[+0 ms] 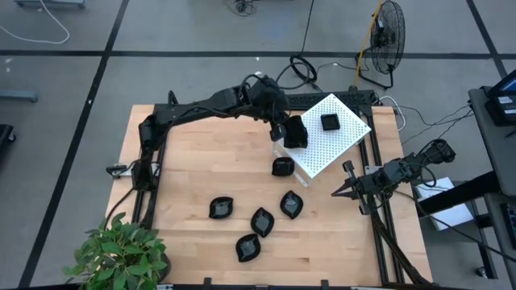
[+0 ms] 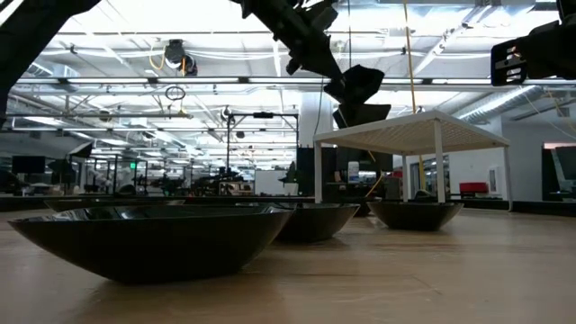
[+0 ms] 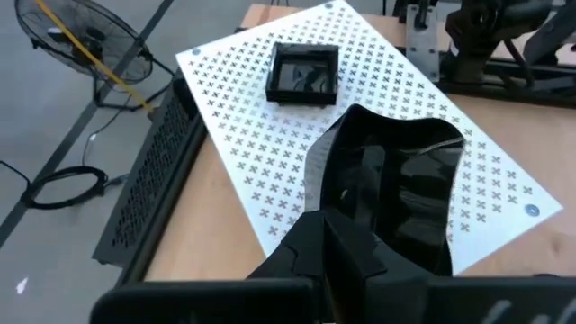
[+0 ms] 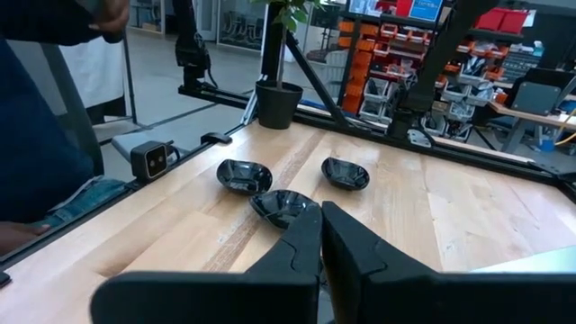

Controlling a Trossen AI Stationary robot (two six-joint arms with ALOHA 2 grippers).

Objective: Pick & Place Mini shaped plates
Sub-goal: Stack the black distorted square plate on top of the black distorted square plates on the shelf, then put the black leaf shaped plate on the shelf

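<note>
High view: left gripper [image 1: 292, 133] clamped on a wavy black plate [image 1: 296, 131] above the white box [image 1: 343, 141] edge; square plate [image 1: 330, 122] on the box; right gripper [image 1: 339, 192] shut beside the box.

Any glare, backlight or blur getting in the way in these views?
Low view: bright ceiling lights leave the nearest plate a dark shape. Left wrist view: the held plate shows streaks of glare in the left gripper. High view: even light, white box clear.
</note>
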